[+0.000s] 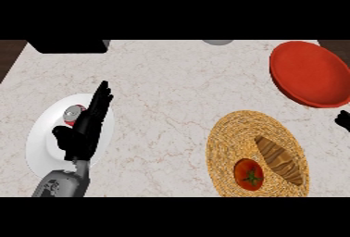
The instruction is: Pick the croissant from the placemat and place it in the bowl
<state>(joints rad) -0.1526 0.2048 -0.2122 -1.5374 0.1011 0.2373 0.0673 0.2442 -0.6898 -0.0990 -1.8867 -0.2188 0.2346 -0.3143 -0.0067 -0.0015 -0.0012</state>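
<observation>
Head view gives us a steep look down on the pale marbled desk [171, 92], and we take the round woven placemat [229, 134] as our landmark. On that placemat lies the croissant [280, 159], long and brown, stretched along the mat's right half, with a red tomato [249, 174] just beside it on its lower left; we cannot tell whether the two touch. Up and to the right of the placemat, near but apart from it, sits the red bowl [309, 74], and nothing shows inside it. Well to the left of the placemat we see a white plate [44, 134], and over it our left hand [85, 127] stands with its fingers [103, 95] straight and released, pointing away from us and holding nothing. Under those fingers, on the plate, peeks a small red and silver object [72, 112] that we cannot name with confidence. Just right of the placemat, at the edge of the view, only a black sliver of our right hand [343, 121] shows, and we cannot tell how it is posed. Far up and left of the placemat a dark block [68, 45] sits at the desk's back edge, and a grey rounded thing [217, 42] shows at the back edge above the placemat.
</observation>
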